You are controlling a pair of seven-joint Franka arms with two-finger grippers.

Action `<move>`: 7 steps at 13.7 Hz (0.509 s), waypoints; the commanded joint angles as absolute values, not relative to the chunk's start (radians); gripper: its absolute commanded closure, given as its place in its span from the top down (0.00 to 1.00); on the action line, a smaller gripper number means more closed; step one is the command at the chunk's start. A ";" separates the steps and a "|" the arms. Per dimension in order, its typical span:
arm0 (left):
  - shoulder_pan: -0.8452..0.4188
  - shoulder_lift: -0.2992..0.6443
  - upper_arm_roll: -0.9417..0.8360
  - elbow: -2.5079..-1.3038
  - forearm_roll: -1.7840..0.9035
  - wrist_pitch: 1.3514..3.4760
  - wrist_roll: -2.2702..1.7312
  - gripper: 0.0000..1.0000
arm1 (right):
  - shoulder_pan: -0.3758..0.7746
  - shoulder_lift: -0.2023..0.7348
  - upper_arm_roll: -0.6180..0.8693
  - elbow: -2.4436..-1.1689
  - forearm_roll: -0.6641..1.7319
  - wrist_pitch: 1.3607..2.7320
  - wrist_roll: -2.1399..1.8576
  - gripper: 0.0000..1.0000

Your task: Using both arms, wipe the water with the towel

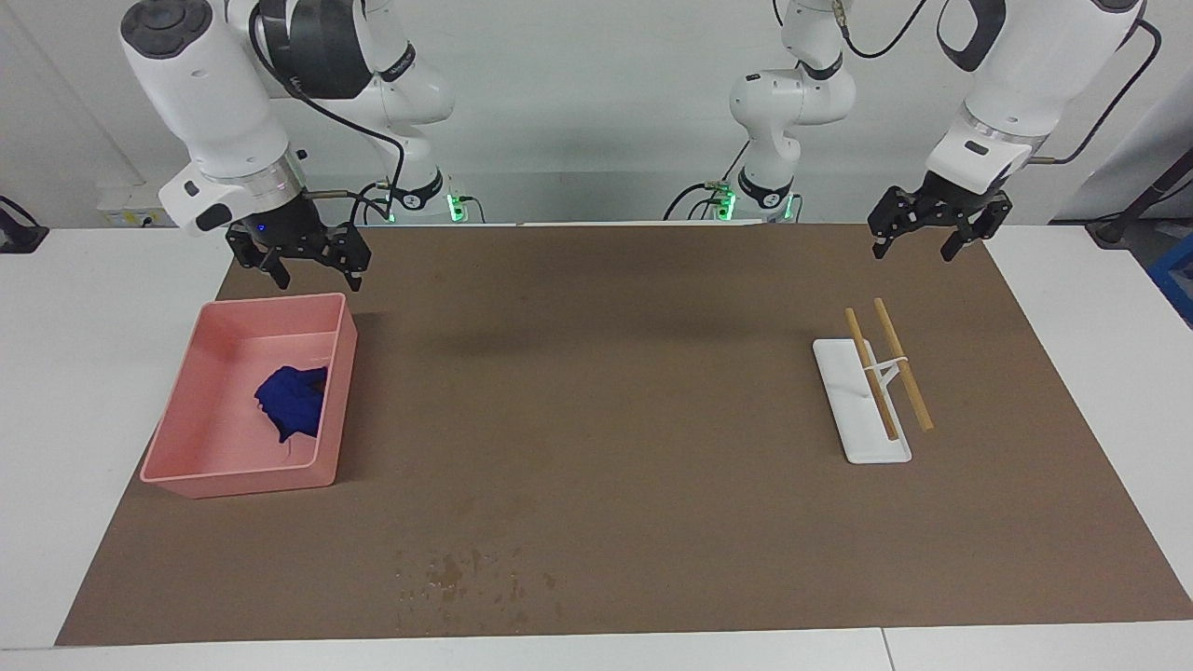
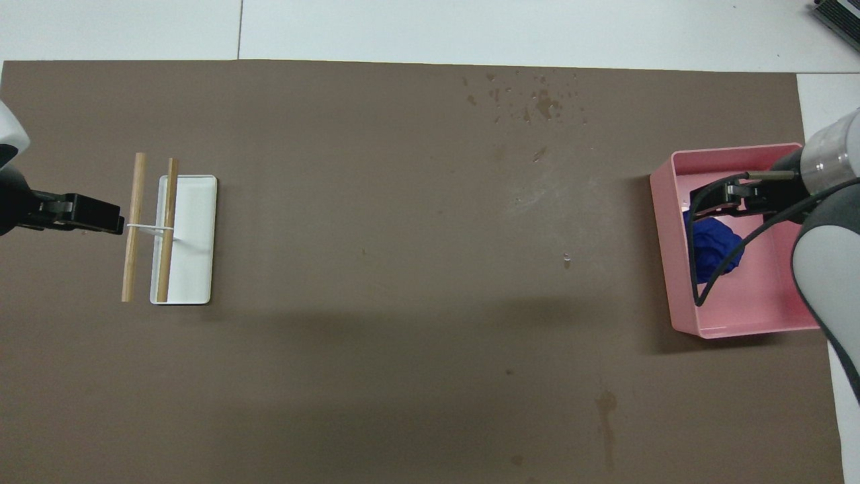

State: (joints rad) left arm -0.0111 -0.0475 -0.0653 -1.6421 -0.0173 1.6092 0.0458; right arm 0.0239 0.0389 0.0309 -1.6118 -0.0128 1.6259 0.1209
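My right gripper (image 1: 298, 266) hangs in the air over the pink bin (image 1: 177, 438), above the bin's side that faces the table's middle. Its fingers stand apart and hold nothing. In the overhead view the same gripper (image 2: 722, 202) covers part of the bin's interior, but the facing view shows it raised clear of the rim.

The towel (image 1: 291, 401), a crumpled dark blue cloth, lies on the floor of the pink bin, against the bin's wall that faces the table's middle. Nothing touches it.

The water (image 1: 466, 573) is a scatter of small dark droplets and blotches on the brown mat (image 1: 606, 419), near the mat's edge farthest from the robots and well apart from the bin. A second thin wet streak (image 2: 607, 420) lies on the mat nearer to the robots.

My left gripper (image 1: 927, 233) waits in the air over the mat, toward the left arm's end of the table. Its fingers are spread and empty.

A white rack with two wooden bars (image 1: 876, 387) stands on the mat near that gripper, not touched.

No legible brand, label or writing is visible on any item.
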 commanded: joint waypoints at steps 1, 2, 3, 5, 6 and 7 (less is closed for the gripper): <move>-0.006 -0.063 -0.064 -1.654 -0.025 1.598 0.060 1.00 | 0.029 0.044 0.026 -1.601 -0.008 1.612 0.110 1.00; -0.006 -0.063 -0.064 -1.654 -0.025 1.598 0.060 1.00 | 0.029 0.044 0.026 -1.601 -0.006 1.614 0.109 1.00; -0.006 -0.063 -0.064 -1.654 -0.025 1.598 0.060 1.00 | 0.028 0.044 0.026 -1.601 0.009 1.615 0.109 1.00; -0.006 -0.063 -0.064 -1.654 -0.025 1.598 0.060 1.00 | 0.020 0.044 0.015 -1.605 0.060 1.626 0.100 1.00; -0.006 -0.063 -0.064 -1.654 -0.025 1.598 0.060 1.00 | 0.024 0.044 0.014 -1.605 0.060 1.626 0.069 1.00; -0.006 -0.063 -0.064 -1.654 -0.025 1.598 0.060 1.00 | 0.025 0.044 0.014 -1.605 0.058 1.626 0.058 1.00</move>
